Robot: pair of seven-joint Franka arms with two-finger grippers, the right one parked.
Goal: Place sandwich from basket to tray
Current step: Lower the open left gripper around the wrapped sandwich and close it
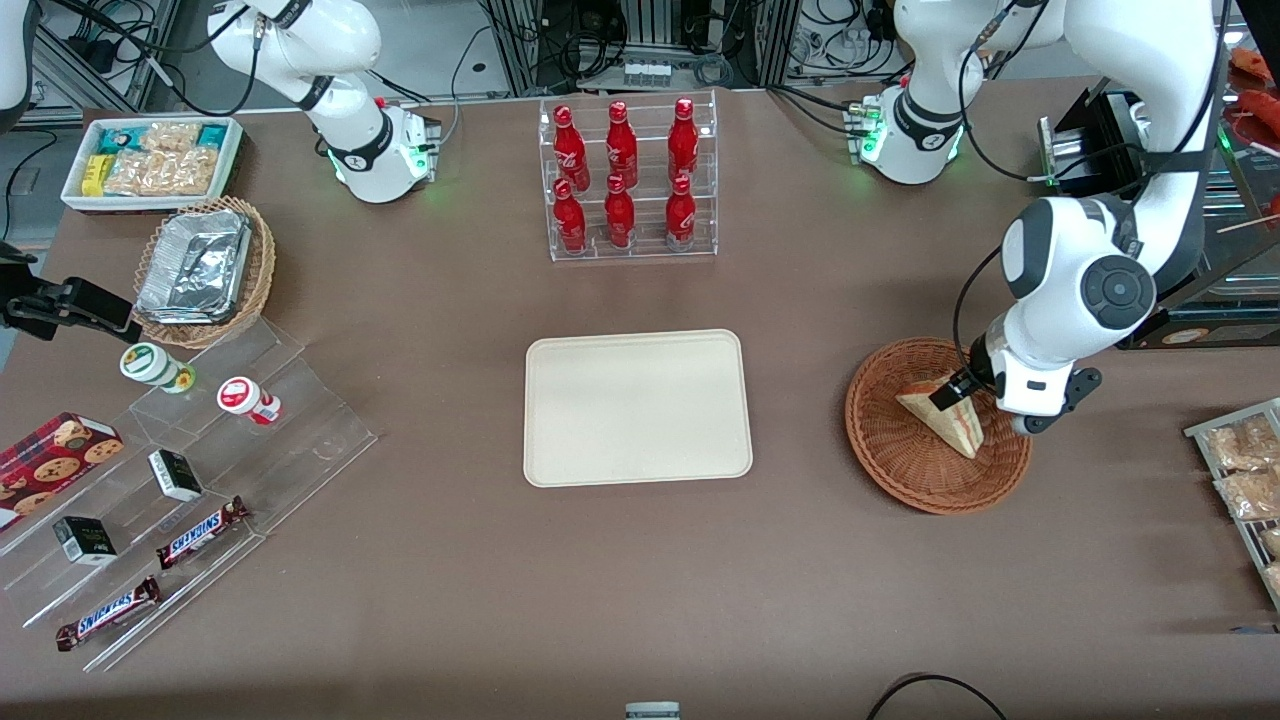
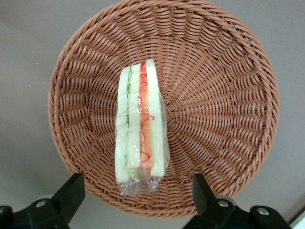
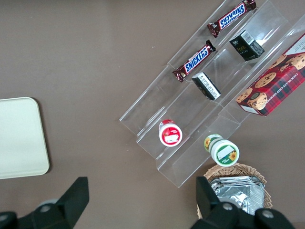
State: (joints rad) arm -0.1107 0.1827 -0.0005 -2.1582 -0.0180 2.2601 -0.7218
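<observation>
A plastic-wrapped sandwich (image 1: 945,420) (image 2: 141,124), a pale bread wedge with red and green filling, lies in the round reddish-brown wicker basket (image 1: 900,470) (image 2: 228,95) toward the working arm's end of the table. My gripper (image 1: 958,390) (image 2: 136,193) hovers well above the sandwich. It is open, one black finger (image 2: 71,191) on each side of the sandwich, and neither finger touches it. The cream-beige tray (image 1: 637,407) (image 3: 19,138) lies flat and bare at the table's middle, beside the basket.
A clear rack of red bottles (image 1: 628,180) stands farther from the camera than the tray. Toward the parked arm's end are a tan basket of foil containers (image 1: 205,270), a white snack box (image 1: 150,160) and an acrylic stepped shelf (image 1: 200,470). Bagged snacks (image 1: 1245,470) lie near the basket.
</observation>
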